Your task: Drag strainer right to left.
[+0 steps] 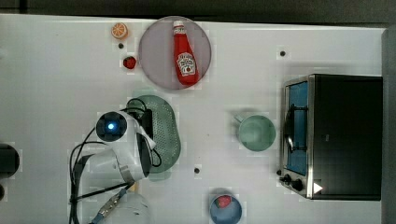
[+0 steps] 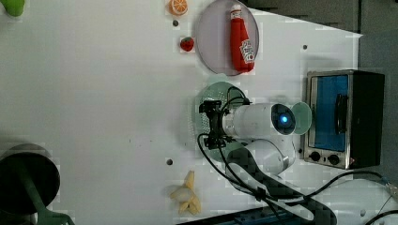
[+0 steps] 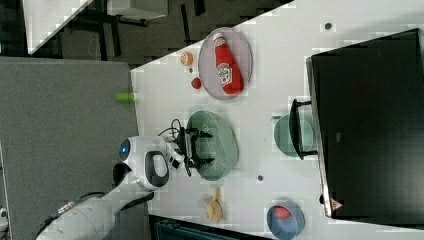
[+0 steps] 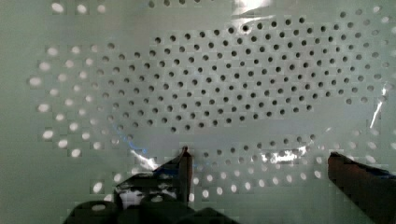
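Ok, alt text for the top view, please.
A white robot arm's open gripper sits over the mint-green strainer on a white table. A ketchup bottle lies on a grey plate; a green cup stands before a toaster oven.

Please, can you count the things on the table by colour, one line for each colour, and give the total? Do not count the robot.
Green: 4, the strainer, the cup, the spatula in the pan and the object at the far left corner
Red: 3, the ketchup bottle, a strawberry beside the plate, a strawberry in the bowl
Orange: 1, the orange slice
Yellow: 1, the banana
Grey-lilac: 1, the plate
Blue: 1, the bowl
Silver and black: 1, the toaster oven
Black: 1, the pan
Total: 13
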You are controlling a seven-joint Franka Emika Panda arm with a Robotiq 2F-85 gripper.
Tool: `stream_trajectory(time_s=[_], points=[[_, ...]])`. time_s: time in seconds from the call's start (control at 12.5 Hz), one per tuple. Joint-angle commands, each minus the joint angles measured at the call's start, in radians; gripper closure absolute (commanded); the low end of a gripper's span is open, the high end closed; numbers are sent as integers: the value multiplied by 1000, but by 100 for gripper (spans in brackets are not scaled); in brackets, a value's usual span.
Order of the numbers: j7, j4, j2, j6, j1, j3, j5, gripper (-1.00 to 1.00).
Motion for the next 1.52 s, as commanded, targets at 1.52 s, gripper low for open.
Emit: stream_trajectory(time_s=[1.52], points=[[327,373,193,-90,266,-2,43,-100]])
